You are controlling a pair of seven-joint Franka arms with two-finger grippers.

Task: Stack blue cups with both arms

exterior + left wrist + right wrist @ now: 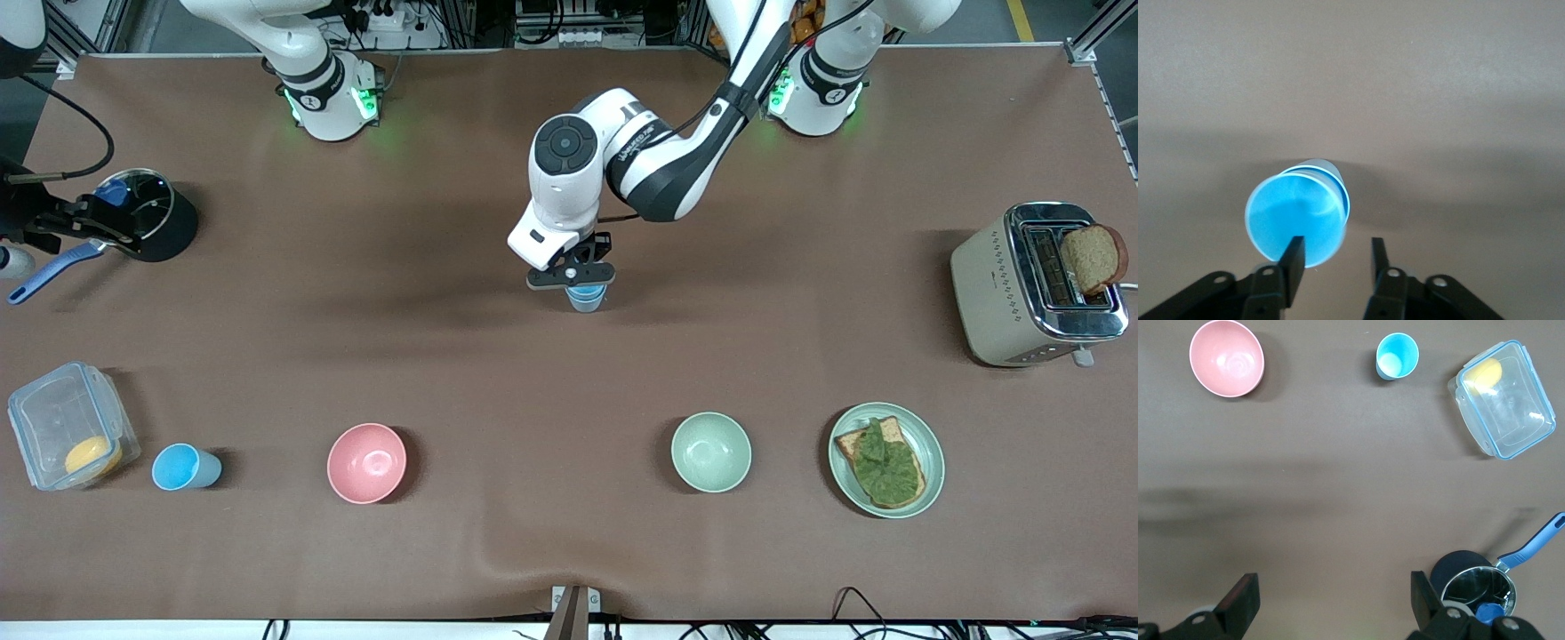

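Note:
Two blue cups (585, 298), one nested in the other, stand upright at the middle of the table. My left gripper (571, 277) hangs just over them, fingers open. In the left wrist view the top cup (1295, 217) lies under one fingertip (1295, 257) while the other fingertip is outside its rim; my left gripper (1337, 252) grips nothing. A third blue cup (185, 467) stands near the front camera at the right arm's end, between the clear container and the pink bowl; it also shows in the right wrist view (1397, 355). My right gripper (100, 227) is up over the dark pot's edge, wide open and empty (1331, 590).
A dark pot (164, 218) with a blue handle sits under the right gripper (1471, 583). A clear container (71, 427) with a yellow piece, a pink bowl (366, 462), a pale green bowl (711, 452), a plate of toast (887, 460) and a toaster (1036, 284) are on the table.

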